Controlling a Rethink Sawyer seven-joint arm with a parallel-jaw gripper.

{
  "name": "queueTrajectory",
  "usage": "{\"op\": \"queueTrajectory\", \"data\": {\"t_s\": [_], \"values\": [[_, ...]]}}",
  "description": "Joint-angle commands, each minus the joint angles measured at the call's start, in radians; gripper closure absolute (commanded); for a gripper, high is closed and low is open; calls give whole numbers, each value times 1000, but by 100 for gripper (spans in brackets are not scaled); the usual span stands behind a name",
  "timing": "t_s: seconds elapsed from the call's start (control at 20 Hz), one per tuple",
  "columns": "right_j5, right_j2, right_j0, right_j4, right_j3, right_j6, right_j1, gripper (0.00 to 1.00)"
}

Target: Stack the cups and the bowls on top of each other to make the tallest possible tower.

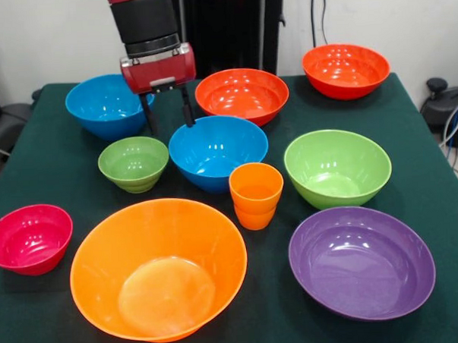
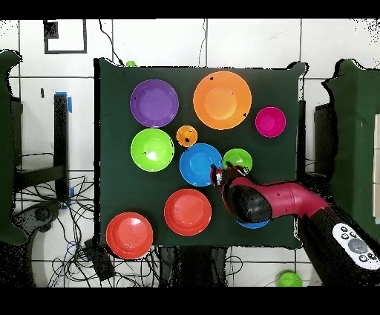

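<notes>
My gripper (image 1: 167, 115) hangs open and empty over the gap between the far blue bowl (image 1: 104, 105) and the middle blue bowl (image 1: 218, 151); it also shows in the overhead view (image 2: 220, 177). An orange cup (image 1: 256, 194) stands upright in front of the middle blue bowl. Around it, each apart and upright, sit a small ribbed green bowl (image 1: 133, 163), a large green bowl (image 1: 337, 167), a crimson bowl (image 1: 30, 238), a large orange bowl (image 1: 159, 267), a purple bowl (image 1: 361, 261) and two red-orange bowls (image 1: 242, 95) (image 1: 345, 70). Nothing is stacked.
The dark green table (image 1: 443, 208) holds all the bowls. In the overhead view my arm (image 2: 282, 202) covers most of the far blue bowl. Cables and grey gear lie off the table's sides.
</notes>
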Motion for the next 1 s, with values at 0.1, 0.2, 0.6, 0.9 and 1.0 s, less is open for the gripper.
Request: {"op": "queueTrajectory", "data": {"t_s": [0.1,0.2,0.6,0.9,1.0], "values": [[92,38,64,-25,-56,-67,55,0],[73,7,77,-51,-56,-53,46,0],[-36,-179,199,-183,-93,46,12,0],[-82,-208,226,-202,-103,55,15,0],[-94,-235,248,-212,-114,64,12,0]]}}
